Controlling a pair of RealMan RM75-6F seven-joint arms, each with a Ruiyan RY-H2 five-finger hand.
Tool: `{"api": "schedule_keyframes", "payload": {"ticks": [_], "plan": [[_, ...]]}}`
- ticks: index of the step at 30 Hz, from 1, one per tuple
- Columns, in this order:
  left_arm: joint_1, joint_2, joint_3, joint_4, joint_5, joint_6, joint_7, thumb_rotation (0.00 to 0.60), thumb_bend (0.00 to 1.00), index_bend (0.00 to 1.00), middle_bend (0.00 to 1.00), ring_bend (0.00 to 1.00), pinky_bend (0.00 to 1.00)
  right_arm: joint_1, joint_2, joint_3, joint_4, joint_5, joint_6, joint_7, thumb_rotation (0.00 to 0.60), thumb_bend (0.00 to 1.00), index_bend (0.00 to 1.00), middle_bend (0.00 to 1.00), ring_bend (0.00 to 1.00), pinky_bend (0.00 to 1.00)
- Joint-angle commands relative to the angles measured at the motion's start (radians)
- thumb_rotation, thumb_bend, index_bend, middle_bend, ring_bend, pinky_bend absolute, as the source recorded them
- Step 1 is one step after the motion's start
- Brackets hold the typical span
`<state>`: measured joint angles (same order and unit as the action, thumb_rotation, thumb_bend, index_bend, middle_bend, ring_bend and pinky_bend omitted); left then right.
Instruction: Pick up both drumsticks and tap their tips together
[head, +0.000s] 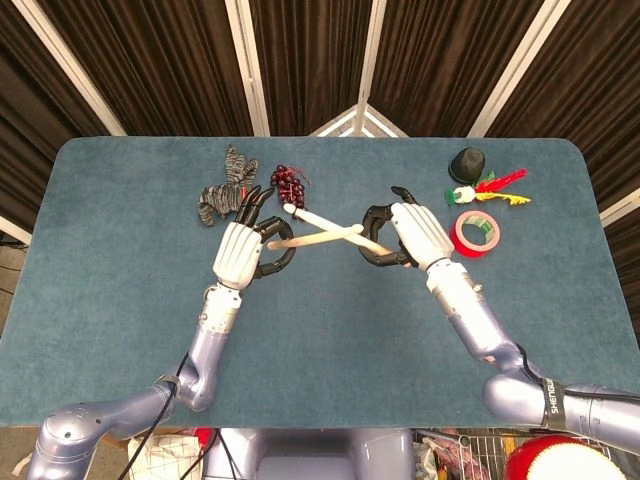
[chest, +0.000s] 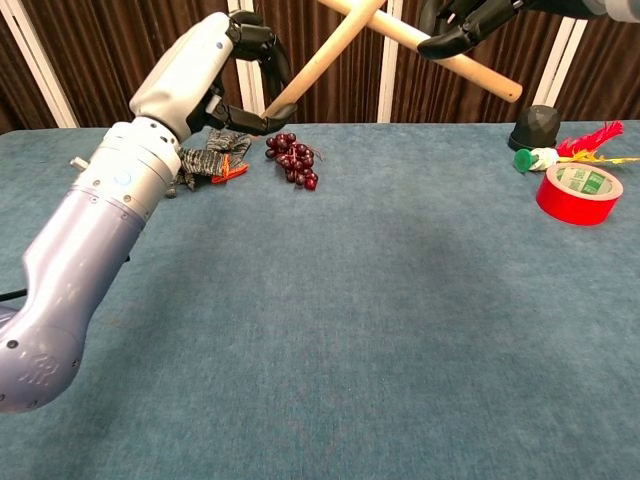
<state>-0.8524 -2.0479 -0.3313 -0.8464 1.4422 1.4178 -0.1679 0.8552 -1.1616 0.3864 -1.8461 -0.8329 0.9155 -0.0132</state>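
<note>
Both pale wooden drumsticks are in the air above the blue table (head: 120, 300), crossing each other. My left hand (head: 241, 250) grips the butt of one drumstick (head: 318, 237), which slants up to the right; the chest view shows this hand (chest: 215, 70) and its drumstick (chest: 325, 52) too. My right hand (head: 408, 233) holds the other drumstick (head: 315, 217), whose tip points left toward the grapes. In the chest view the right hand (chest: 465, 20) sits at the top edge with its drumstick (chest: 470, 68) slanting down right. The sticks cross near the top of that view.
A bunch of dark red grapes (head: 287, 182) and a grey striped glove (head: 222, 190) lie at the back left. A red tape roll (head: 476, 232), a feathered toy (head: 495, 187) and a black dome (head: 467, 162) sit at the back right.
</note>
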Motion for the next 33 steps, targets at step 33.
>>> {"api": "schedule_keyframes", "payload": {"ticks": [33], "plan": [[0.309,0.693,0.228,-0.505,0.012,-0.082,0.161,0.6,0.51,0.6,0.62,0.1,0.0,-0.203,-0.106,-0.298,0.438,-0.553,0.113,0.189,0.6,0.43,0.74,0.62,0.43,0.0]]}}
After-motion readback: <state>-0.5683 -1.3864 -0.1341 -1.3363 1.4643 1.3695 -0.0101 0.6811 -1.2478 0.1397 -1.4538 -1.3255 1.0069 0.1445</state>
